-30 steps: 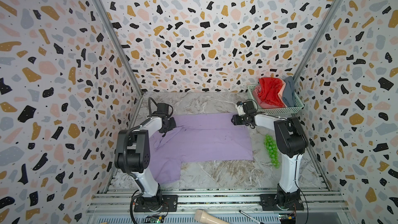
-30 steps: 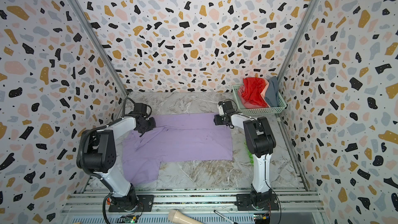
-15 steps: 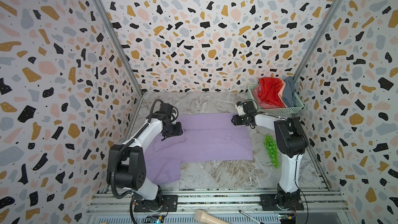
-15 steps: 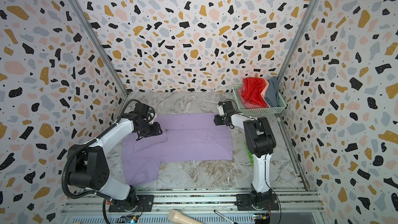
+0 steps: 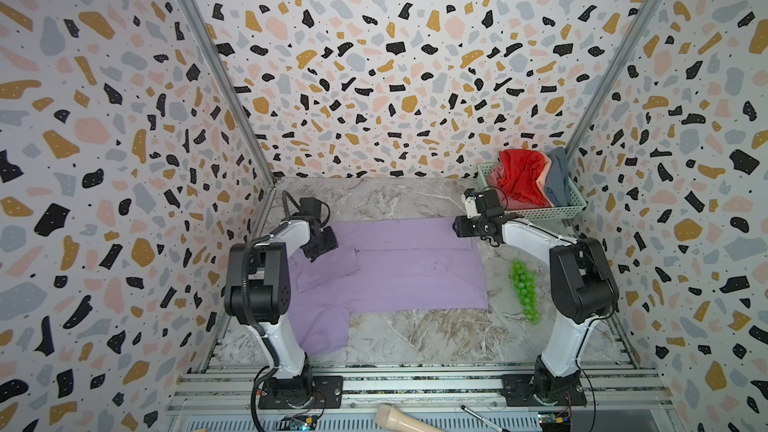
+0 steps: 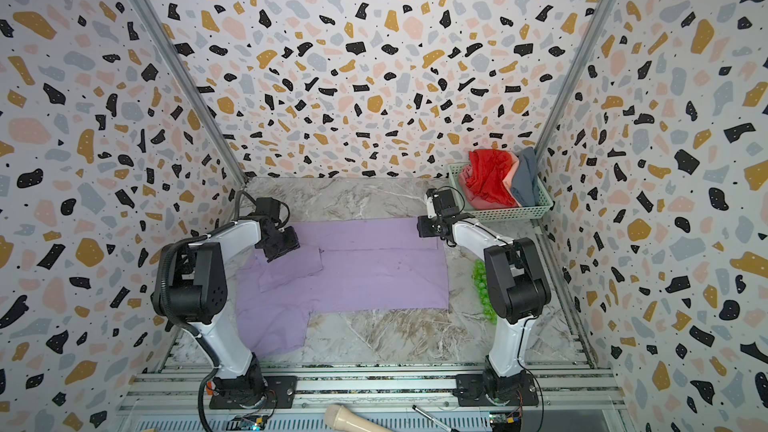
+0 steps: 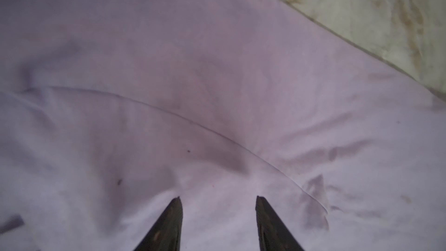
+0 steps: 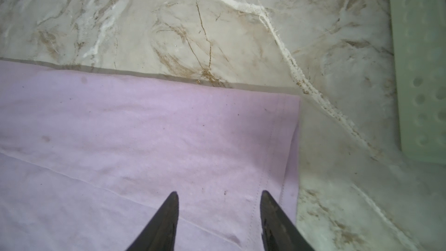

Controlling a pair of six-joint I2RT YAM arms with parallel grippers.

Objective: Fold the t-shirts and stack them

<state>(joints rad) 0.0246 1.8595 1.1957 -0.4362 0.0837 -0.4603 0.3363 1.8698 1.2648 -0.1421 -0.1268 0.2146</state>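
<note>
Jaws of the left gripper stand partly apart with nothing between them. Lavender cloth fills the wrist view beneath the two dark fingertips; whether they touch the cloth, cannot tell. In both top views it hangs over the garment's left end, just beside a sleeve turned inward onto the body.

Right gripper: likewise partly open and empty, poised above the far right corner of the same garment, close to the stitched hem.

Lavender t-shirt lies flat on the marble-patterned table, between the two arms. Far edge is folded over into a long strip. Second sleeve is spread loose toward the near rail.

Pale green mesh basket sits in the far right corner, just beyond the right gripper and apart from the lavender cloth. Bunched inside:
- red t-shirt on top
- salmon pink t-shirt under and around it
- blue-grey t-shirt against the basket's right side

Green bead cluster lies on the table between the lavender hem and the right arm, clear of the cloth.
</note>
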